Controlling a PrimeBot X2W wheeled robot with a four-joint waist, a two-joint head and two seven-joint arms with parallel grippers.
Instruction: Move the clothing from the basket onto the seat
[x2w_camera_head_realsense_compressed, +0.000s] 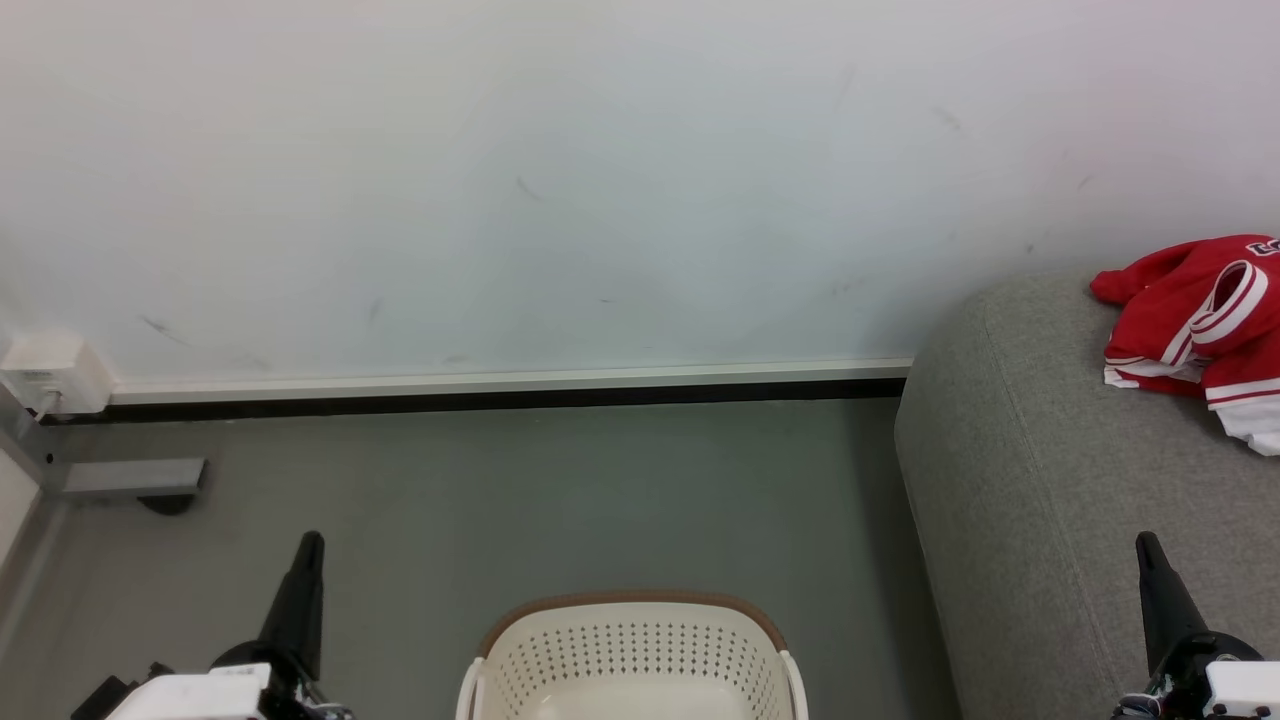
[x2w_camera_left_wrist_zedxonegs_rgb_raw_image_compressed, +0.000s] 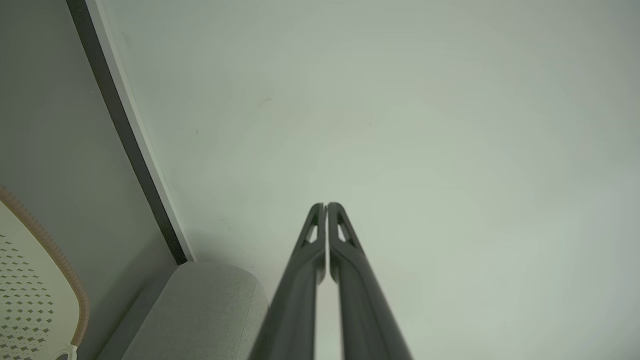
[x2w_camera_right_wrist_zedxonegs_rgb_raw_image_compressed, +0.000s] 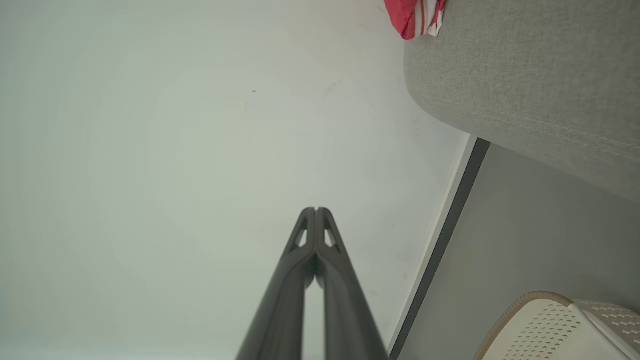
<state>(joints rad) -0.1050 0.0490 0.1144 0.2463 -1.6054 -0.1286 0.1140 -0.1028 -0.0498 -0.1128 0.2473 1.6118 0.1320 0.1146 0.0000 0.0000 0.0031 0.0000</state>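
The red jersey (x2w_camera_head_realsense_compressed: 1200, 325) with white striped cuffs lies crumpled on top of the light grey sofa (x2w_camera_head_realsense_compressed: 1040, 480) at the right; a corner of the jersey (x2w_camera_right_wrist_zedxonegs_rgb_raw_image_compressed: 412, 15) peeks over the sofa (x2w_camera_right_wrist_zedxonegs_rgb_raw_image_compressed: 525, 75) in the right wrist view. The cream basket (x2w_camera_head_realsense_compressed: 632, 655) with its brown rim stands on the floor at bottom centre, and its visible inside holds nothing. My left gripper (x2w_camera_head_realsense_compressed: 310, 545) points up left of the basket, fingers together, holding nothing (x2w_camera_left_wrist_zedxonegs_rgb_raw_image_compressed: 326, 206). My right gripper (x2w_camera_head_realsense_compressed: 1147, 545) rises in front of the sofa, shut and holding nothing (x2w_camera_right_wrist_zedxonegs_rgb_raw_image_compressed: 316, 210).
A white wall with a dark skirting strip (x2w_camera_head_realsense_compressed: 480, 398) runs behind the grey floor (x2w_camera_head_realsense_compressed: 560, 500). A grey metal foot (x2w_camera_head_realsense_compressed: 130, 478) and a white power box (x2w_camera_head_realsense_compressed: 45, 372) sit at the far left. The basket rim (x2w_camera_left_wrist_zedxonegs_rgb_raw_image_compressed: 60, 260) and a sofa corner (x2w_camera_left_wrist_zedxonegs_rgb_raw_image_compressed: 210, 300) appear in the left wrist view.
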